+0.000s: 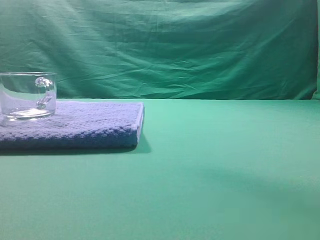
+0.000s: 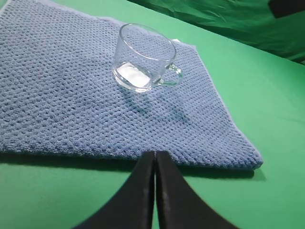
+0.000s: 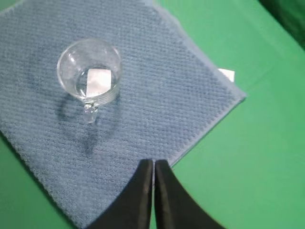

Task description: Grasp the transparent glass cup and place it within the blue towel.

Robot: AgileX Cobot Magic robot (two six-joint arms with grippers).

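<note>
The transparent glass cup stands upright on the blue towel at the far left of the exterior view, its looped handle facing right. From the left wrist camera the cup rests on the towel, well beyond my left gripper, whose black fingers are pressed together over the towel's near edge with nothing in them. Seen from above in the right wrist view, the cup sits on the towel, apart from my right gripper, shut and empty above the towel's edge.
Green cloth covers the table and hangs as a backdrop. A small white tag pokes out from under the towel's corner. Neither arm appears in the exterior view.
</note>
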